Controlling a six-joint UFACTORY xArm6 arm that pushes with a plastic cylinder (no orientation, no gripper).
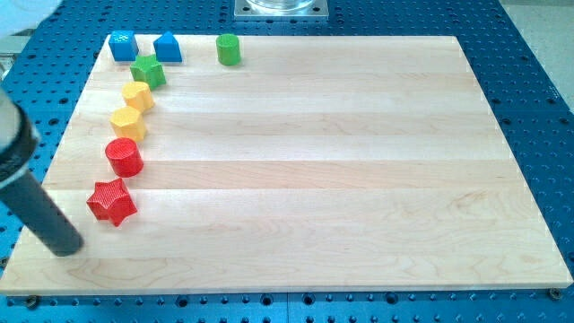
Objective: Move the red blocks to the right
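My tip [65, 247] is resting on the pale wooden board [359, 161] near its lower left corner, at the end of a smooth, dark, matte rod that is slanting up and out past the view's left edge. There is no gripper here, so nothing is being held; the tip is touching no block.

Just to the tip's right and a little higher, the red star block [111, 201] is lying flat, its ridged points showing a slightly rough plastic surface. Above it, close but apart, the red cylinder [124, 157] is standing upright. Both red blocks are sitting on the board's left side.

Continuing up the same curving line, two yellow blocks are sitting close together: a lower yellow hexagonal block [128, 123] and an upper yellow block [137, 94] of a similar faceted shape. The green star block [148, 71] is sitting just above them. Near the top edge, a blue cube-like block [123, 45] and a blue house-shaped block [168, 48] are standing side by side, and further right a green cylinder [229, 49] is standing alone.

A blue perforated table [529, 99] is surrounding the board.
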